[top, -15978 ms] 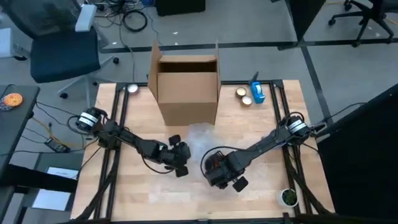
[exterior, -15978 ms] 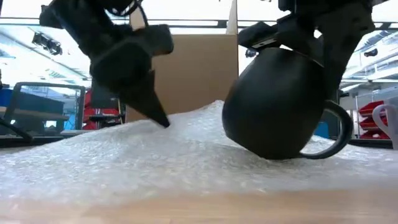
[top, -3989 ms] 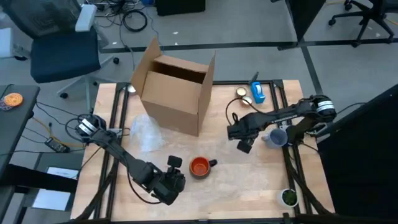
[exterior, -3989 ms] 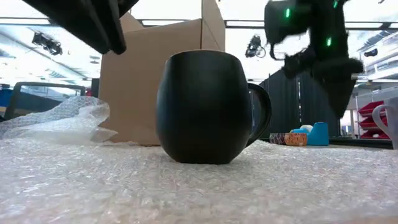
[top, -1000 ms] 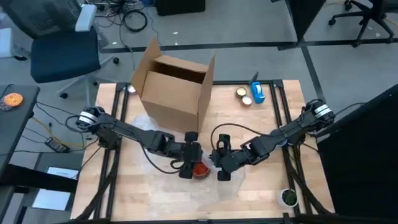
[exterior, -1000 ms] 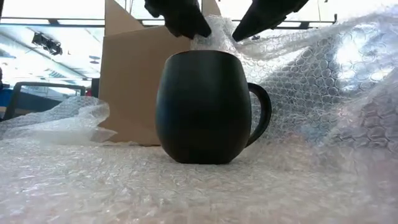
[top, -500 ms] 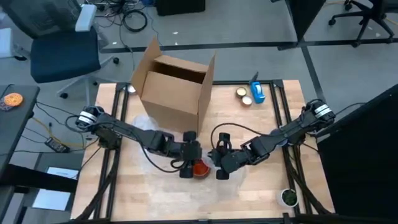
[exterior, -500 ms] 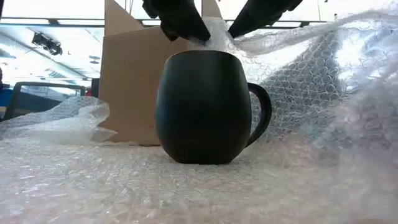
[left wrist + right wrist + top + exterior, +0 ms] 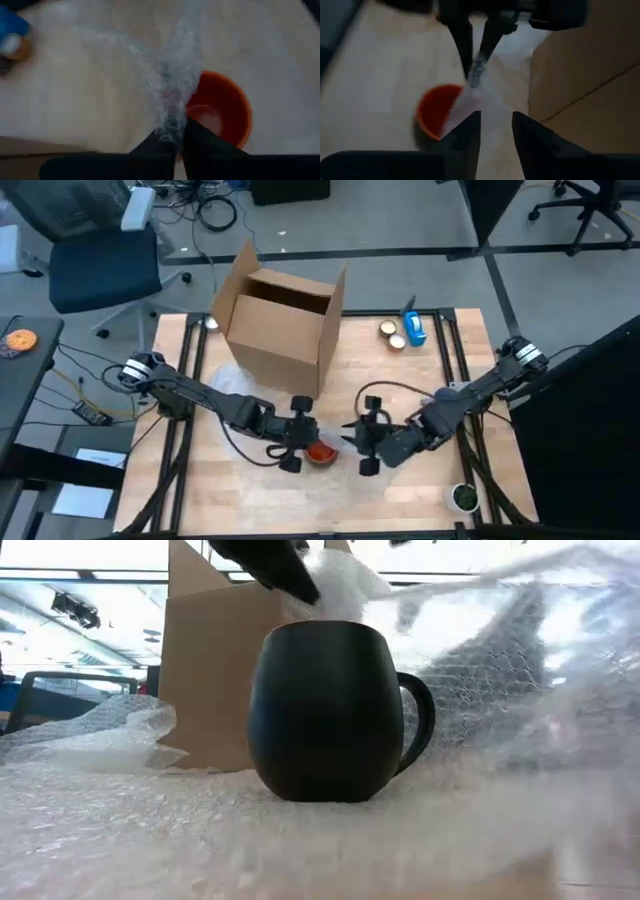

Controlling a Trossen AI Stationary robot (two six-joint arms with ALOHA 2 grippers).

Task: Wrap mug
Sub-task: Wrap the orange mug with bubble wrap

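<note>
— Why is the bubble wrap (image 9: pixel 172 95) pinched over the mug (image 9: pixel 320 451)?
— At centre frame, the sheet is gripped by the closed left claw (image 9: pixel 297 442) above the mug's rim, likely for folding over. Just right, the right claw (image 9: pixel 352 438) is parted, empty.

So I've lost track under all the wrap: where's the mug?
In the high view the mug stands upright at the table's front centre, between the left gripper and right gripper.
</note>
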